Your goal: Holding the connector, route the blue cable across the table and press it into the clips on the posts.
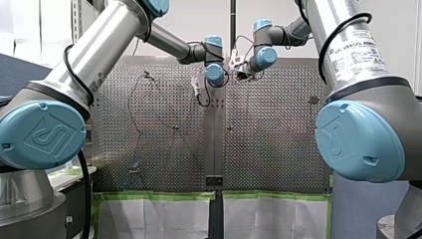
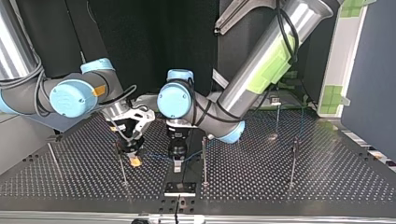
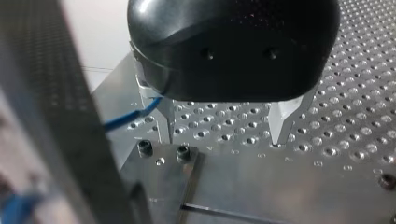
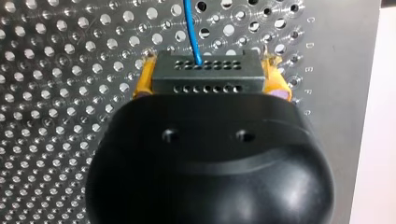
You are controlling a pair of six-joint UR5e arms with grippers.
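Observation:
In the right wrist view my right gripper (image 4: 208, 61) has its yellow pads (image 4: 142, 81) shut on a dark connector block (image 4: 205, 77). The blue cable (image 4: 191, 28) runs out of the block over the perforated table. My left gripper (image 3: 223, 137) stands open just above the plate, nothing between its metal fingers (image 3: 166, 122). The blue cable (image 3: 127, 119) passes outside one finger. In the top view my right gripper (image 2: 134, 158) is left of my left gripper (image 2: 177, 163), with the blue cable (image 2: 154, 156) strung low between them.
Thin upright posts stand on the plate: one (image 2: 122, 169) by my right gripper, one (image 2: 204, 161) beside my left gripper, others (image 2: 293, 161) further right. A small bolted metal plate (image 3: 219, 186) lies under my left gripper. A dark bar (image 3: 56, 116) rises close beside it.

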